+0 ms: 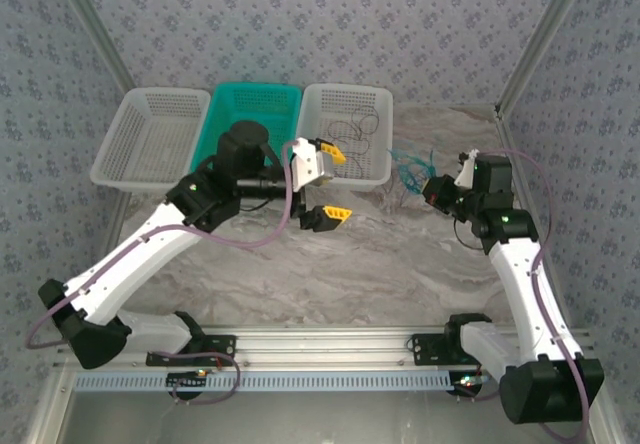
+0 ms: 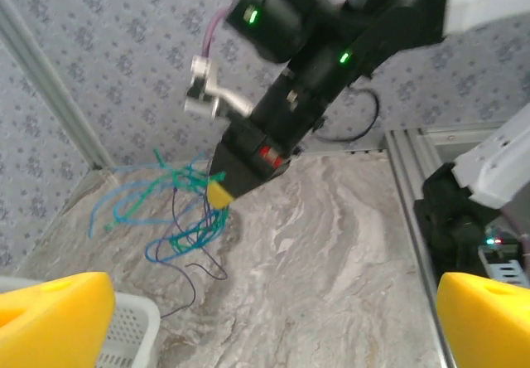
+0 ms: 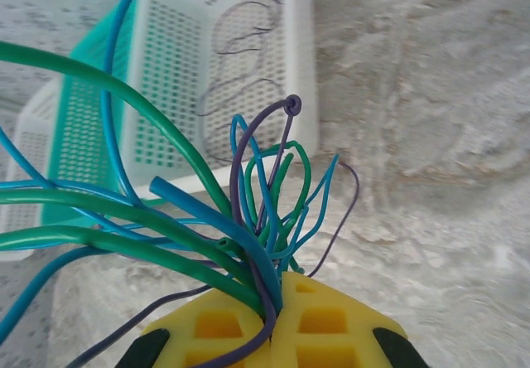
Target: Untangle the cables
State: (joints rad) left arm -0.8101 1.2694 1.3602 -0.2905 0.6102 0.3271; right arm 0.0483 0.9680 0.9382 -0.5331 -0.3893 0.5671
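Observation:
The cables (image 1: 408,172), a tangle of thin blue, teal-green and dark purple-black wires, hang over the marble table right of the baskets. My right gripper (image 1: 431,186) is shut on the bunch. In the right wrist view the strands (image 3: 248,219) fan out from between the closed yellow fingers of that gripper (image 3: 277,318). The left wrist view shows the tangle (image 2: 178,210) dangling from the right gripper's yellow tip (image 2: 219,194), its loose ends clear of the table. My left gripper (image 1: 328,184) stands open and empty left of the tangle, in front of the right-hand basket, with fingertips (image 2: 50,318) wide apart.
Three baskets stand in a row at the back: a white one (image 1: 150,134), a teal one (image 1: 250,104) and a white one (image 1: 378,139) holding a few dark thin wires (image 1: 355,129). Patterned walls enclose the table. A metal rail (image 1: 330,344) runs along the near edge.

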